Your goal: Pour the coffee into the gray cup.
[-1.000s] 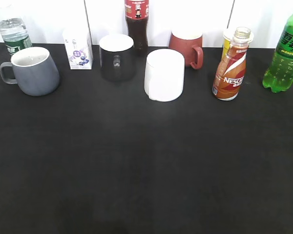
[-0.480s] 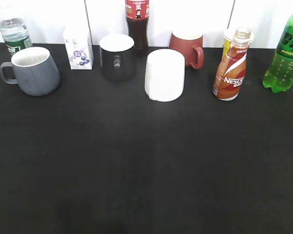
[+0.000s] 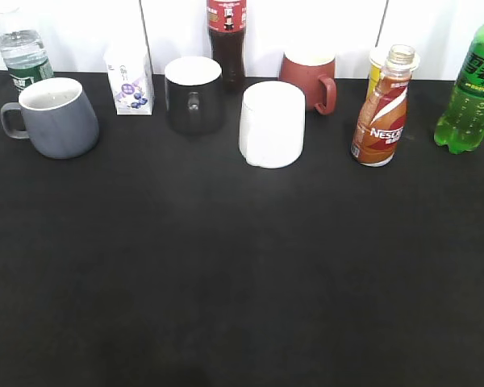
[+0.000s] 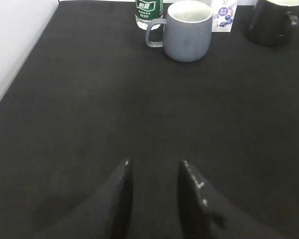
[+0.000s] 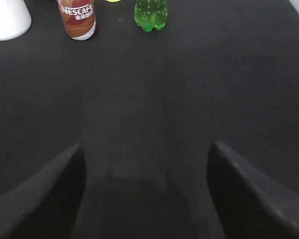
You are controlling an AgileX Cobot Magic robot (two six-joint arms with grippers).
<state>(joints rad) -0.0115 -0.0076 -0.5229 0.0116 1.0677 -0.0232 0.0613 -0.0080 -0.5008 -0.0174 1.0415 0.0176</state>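
Note:
The gray cup [image 3: 58,117] stands upright at the far left of the black table, handle to the left; it also shows in the left wrist view [image 4: 189,30]. The Nescafe coffee bottle [image 3: 381,109], uncapped, stands upright at the right; it also shows in the right wrist view [image 5: 77,19]. My left gripper [image 4: 154,167] is open with a narrow gap, empty, well short of the gray cup. My right gripper [image 5: 145,154] is wide open and empty, well short of the coffee bottle. Neither gripper shows in the exterior view.
Along the back stand a water bottle [image 3: 22,48], a small milk carton [image 3: 129,76], a black mug [image 3: 193,94], a cola bottle [image 3: 227,36], a white cup [image 3: 271,123], a red mug [image 3: 310,77] and a green soda bottle [image 3: 470,89].

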